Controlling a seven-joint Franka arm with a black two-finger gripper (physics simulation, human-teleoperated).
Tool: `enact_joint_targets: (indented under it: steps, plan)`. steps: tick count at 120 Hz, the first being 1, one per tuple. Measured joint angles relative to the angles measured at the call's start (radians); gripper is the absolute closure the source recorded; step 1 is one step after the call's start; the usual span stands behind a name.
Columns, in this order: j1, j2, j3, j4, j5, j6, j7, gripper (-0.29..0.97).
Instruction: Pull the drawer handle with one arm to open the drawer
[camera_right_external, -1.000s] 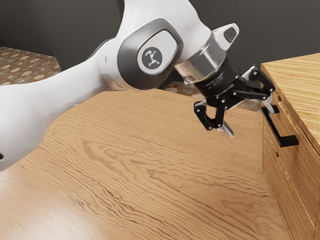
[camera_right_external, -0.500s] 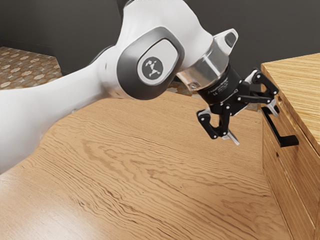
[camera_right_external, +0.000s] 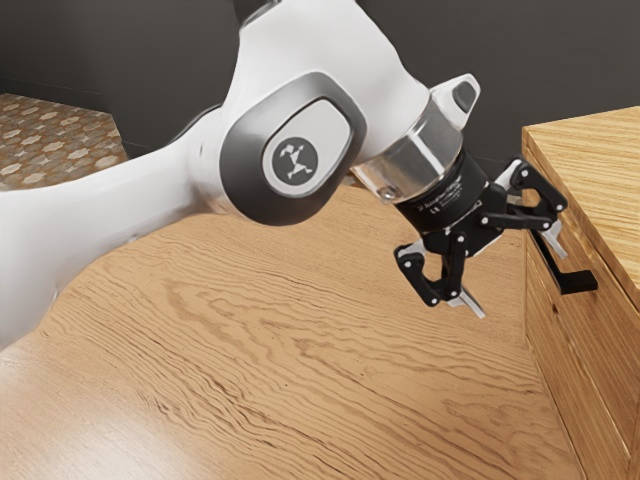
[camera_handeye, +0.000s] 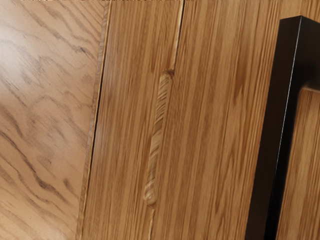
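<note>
Exterior view: you see the white arm (camera_right_external: 290, 150) come in from the exterior view's left and reach toward the wooden cabinet (camera_right_external: 590, 160) at the right edge of the frame. The gripper (camera_right_external: 508, 268) sits right of centre. Its two black fingers (camera_right_external: 432, 280) are spread wide and clamp nothing. The upper finger's tip lies against or just in front of the black drawer handle (camera_right_external: 573, 282); you cannot tell whether it touches. The lower finger hangs over the table (camera_right_external: 300, 330), apart from the cabinet. The drawer handle runs as a slanted bar across the drawer front (camera_right_external: 560, 330), at the right middle of the frame, just under the cabinet's top.

Wrist view: you look closely onto the drawer front (camera_handeye: 220, 125). Its grain runs along the drawer handle (camera_handeye: 280, 130), a black bar standing off the wood. A narrow seam (camera_handeye: 157, 145) in the wood lies between the drawer handle and the table (camera_handeye: 45, 125).
</note>
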Motion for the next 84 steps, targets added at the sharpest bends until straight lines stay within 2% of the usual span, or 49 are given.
enact_joint_targets:
  steps: [84]
  plan:
    - [0.016, 0.015, 0.0, -0.027, 0.009, 0.081, -0.032, 0.0]
